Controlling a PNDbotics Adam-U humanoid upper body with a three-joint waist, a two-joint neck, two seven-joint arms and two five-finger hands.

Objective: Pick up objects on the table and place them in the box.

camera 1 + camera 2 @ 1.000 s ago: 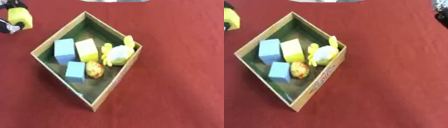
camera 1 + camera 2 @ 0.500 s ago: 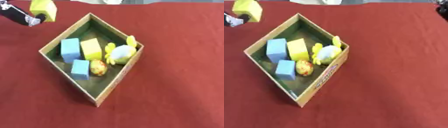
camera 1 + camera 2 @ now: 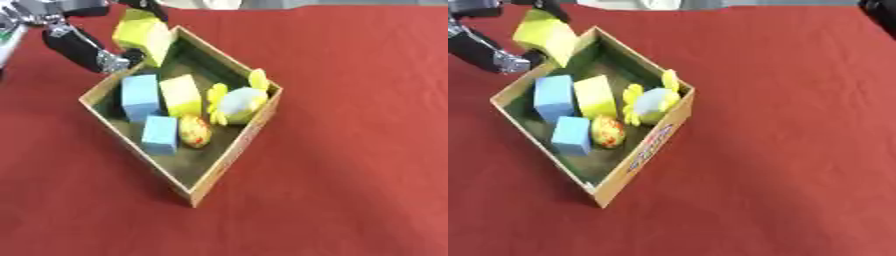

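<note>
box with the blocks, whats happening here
The robot's left hand holds a yellow block at the far corner of the cardboard box, above its rim, apparently about to put it in. Already inside the box are two blue blocks, another yellow block, a small speckled egg-shaped thing and a yellow and pale toy leaning at the right wall. The box sits on a red tablecloth. The right hand is only partly visible.
</note>
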